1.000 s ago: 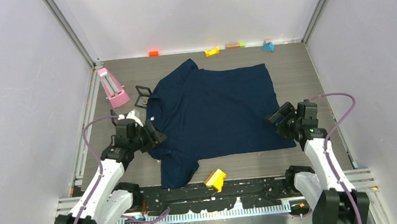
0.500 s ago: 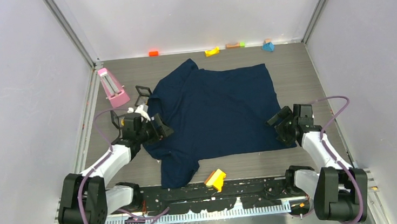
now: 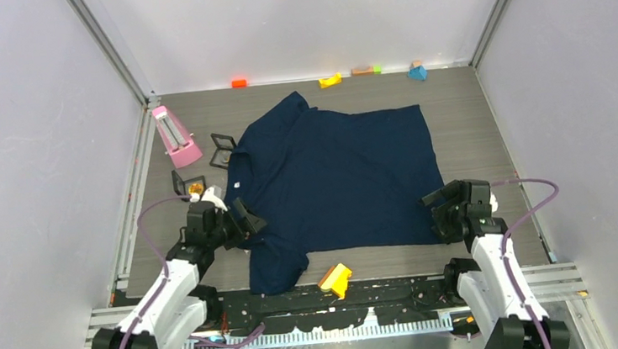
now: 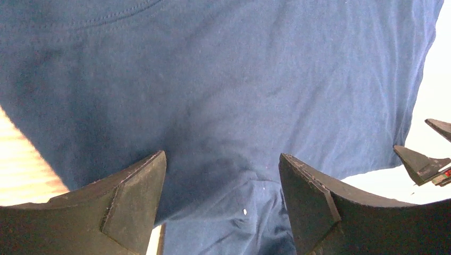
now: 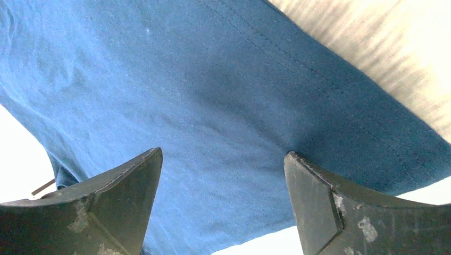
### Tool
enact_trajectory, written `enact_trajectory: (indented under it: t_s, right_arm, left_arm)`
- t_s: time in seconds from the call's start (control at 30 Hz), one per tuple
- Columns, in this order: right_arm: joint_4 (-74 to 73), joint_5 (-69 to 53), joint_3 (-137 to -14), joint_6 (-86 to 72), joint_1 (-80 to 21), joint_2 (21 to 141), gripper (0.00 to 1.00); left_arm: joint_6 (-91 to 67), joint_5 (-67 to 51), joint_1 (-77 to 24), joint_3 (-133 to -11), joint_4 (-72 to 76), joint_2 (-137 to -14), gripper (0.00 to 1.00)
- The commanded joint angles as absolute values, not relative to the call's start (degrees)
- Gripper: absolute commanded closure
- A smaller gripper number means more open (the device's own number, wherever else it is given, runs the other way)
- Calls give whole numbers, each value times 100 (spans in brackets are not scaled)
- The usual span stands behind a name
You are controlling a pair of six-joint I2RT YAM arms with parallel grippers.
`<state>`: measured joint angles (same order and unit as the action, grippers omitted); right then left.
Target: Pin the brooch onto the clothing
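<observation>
Clothing (image 3: 331,172) fills the space under both pairs of jaws: the left gripper (image 4: 220,156) and right gripper (image 5: 223,154) each stand wide apart over navy fabric, gripping nothing. From above, the left sits at the shirt's 8 o'clock edge and the right at its 4 o'clock corner. The brooch (image 3: 197,187) lies off the fabric at the shirt's 9 o'clock, by a small black frame (image 3: 180,182).

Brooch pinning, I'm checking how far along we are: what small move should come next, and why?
Probably move the left gripper back toward the brooch, which lies on the table just left of the clothing, nearest that arm. The clothing is spread flat, and both the left gripper and the right gripper stand open over the fabric, holding nothing.
</observation>
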<state>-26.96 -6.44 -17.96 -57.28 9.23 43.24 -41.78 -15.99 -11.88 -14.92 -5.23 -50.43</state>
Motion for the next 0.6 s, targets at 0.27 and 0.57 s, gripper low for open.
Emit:
enact_trajectory:
  t_s: [0.27, 0.57]
  right_arm:
    - [-4365, -363, -2279, -5734, 949, 3130, 9]
    - [-4174, -1674, -3352, -4146, 954, 3305, 9]
  left_arm:
    - [-3803, -1675, -1178, -2981, -2795, -3685, 7]
    - [-2317, -893, -1109, -5597, -4383, -5426, 0]
